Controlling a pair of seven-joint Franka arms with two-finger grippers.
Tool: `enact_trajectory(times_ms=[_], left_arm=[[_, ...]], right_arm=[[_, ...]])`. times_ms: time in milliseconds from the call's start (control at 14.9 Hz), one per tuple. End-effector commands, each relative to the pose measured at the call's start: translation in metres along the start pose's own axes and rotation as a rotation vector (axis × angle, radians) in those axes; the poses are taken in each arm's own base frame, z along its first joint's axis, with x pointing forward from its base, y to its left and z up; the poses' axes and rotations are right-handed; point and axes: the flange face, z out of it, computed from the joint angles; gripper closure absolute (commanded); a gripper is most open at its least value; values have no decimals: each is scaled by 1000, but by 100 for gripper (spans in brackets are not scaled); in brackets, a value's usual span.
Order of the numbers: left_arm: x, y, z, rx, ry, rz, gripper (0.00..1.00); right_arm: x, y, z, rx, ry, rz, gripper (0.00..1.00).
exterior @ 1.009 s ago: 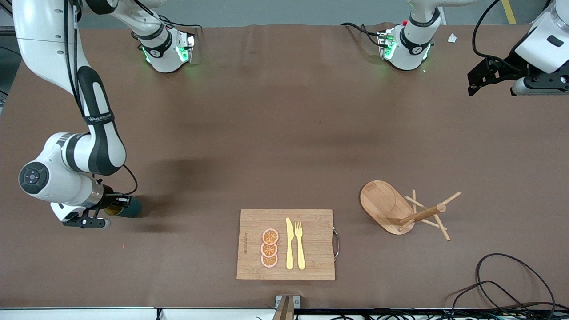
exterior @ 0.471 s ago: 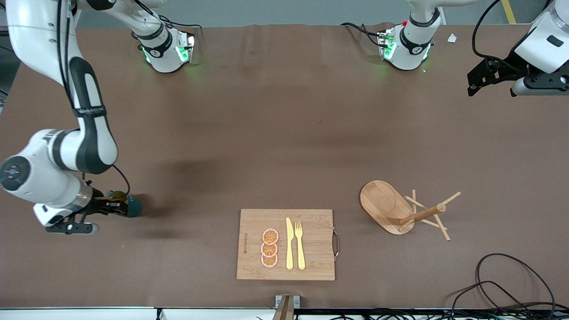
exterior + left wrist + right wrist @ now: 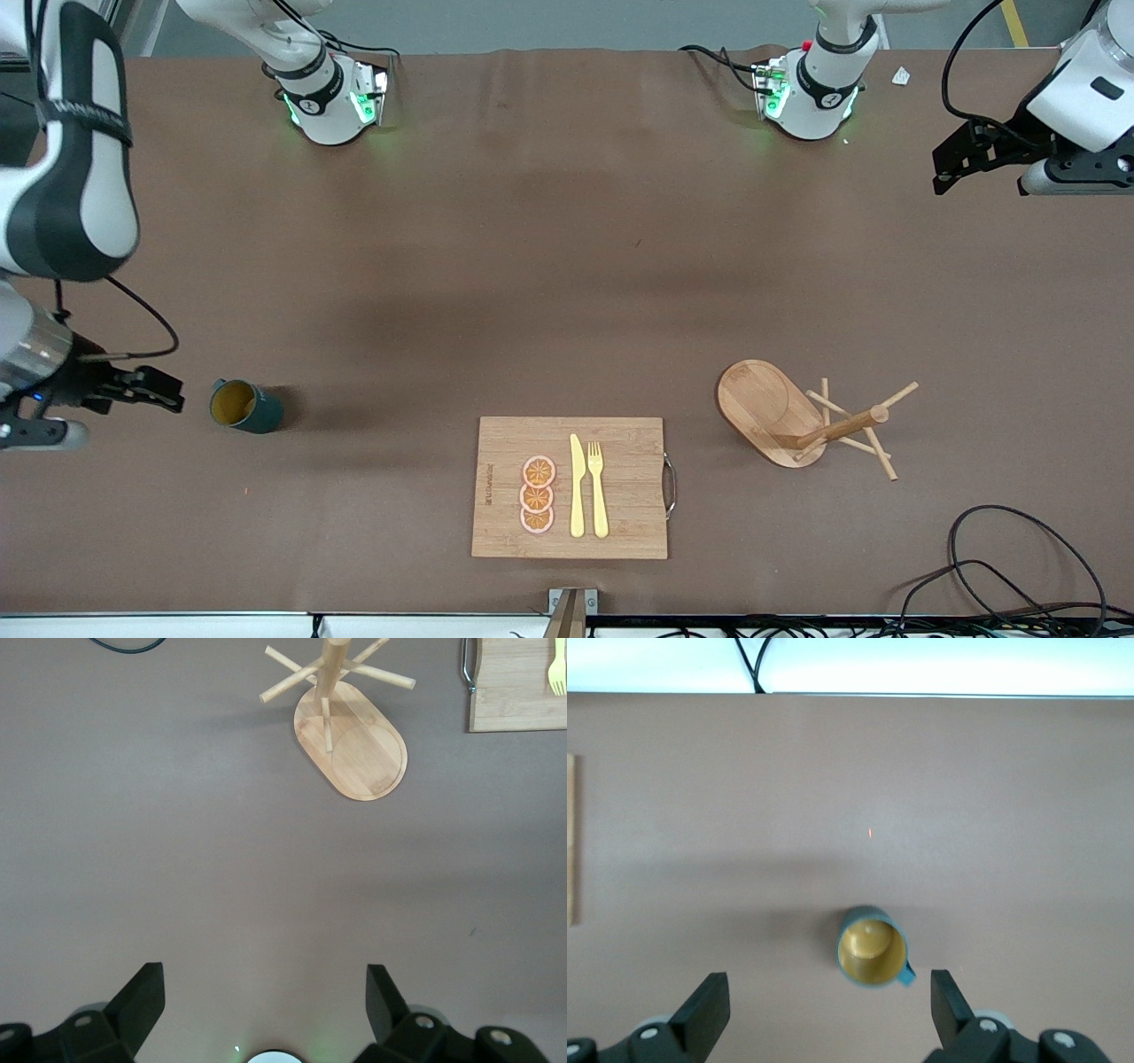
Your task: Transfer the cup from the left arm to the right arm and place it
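The cup [image 3: 244, 406], dark teal with an ochre-yellow inside, stands upright and free on the brown table toward the right arm's end. In the right wrist view the cup [image 3: 873, 948] shows from above, its small handle to one side. My right gripper [image 3: 171, 395] hangs beside the cup toward the table's end, open and empty; in its own view the right gripper [image 3: 828, 1008] has its jaws spread wide, apart from the cup. My left gripper [image 3: 946, 165] waits open and empty over the left arm's end of the table, and the left gripper [image 3: 264, 999] has bare tabletop between its jaws.
A wooden cutting board [image 3: 620, 443] near the front camera carries three orange slices [image 3: 537, 494], a yellow knife [image 3: 577, 486] and a fork [image 3: 597, 487]. A wooden peg rack [image 3: 802, 416] stands beside it toward the left arm's end. Black cables [image 3: 1010, 558] lie at the table's corner.
My right gripper opened, let go of the cup and drew away toward the table's end. The cup stays standing on the table. The left arm has not moved.
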Motion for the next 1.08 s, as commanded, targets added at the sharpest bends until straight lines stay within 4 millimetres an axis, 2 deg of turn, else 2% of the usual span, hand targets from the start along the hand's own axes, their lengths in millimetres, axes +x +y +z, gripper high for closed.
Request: enact_trajectory(times_ms=[0,202,336,471,673,807,1009], left_arm=[[2,-2,-5,-14,15,5,0],[9,-3,-10,-13,27,1,0],[11,-3,-10,-10,28,1,0],[11,-3,-10,-9,26,0,0],[11,-2,-10,-7,27,1,0],[11,-2,-11,-7,30,2,0],[11,-2,-12,-8,31,2,0]], right_arm=[[-31,1,-39,18,-75,8,0],[-55,13,-79,31,-42,24,0],[-74,22,-95,43,-41,39,0],[-91,28,-101,52,-18,48,0],[-108,31,-92,61,26,53,0],[-108,30,-97,61,33,51,0],[-106,29,-133,71,32,42,0]])
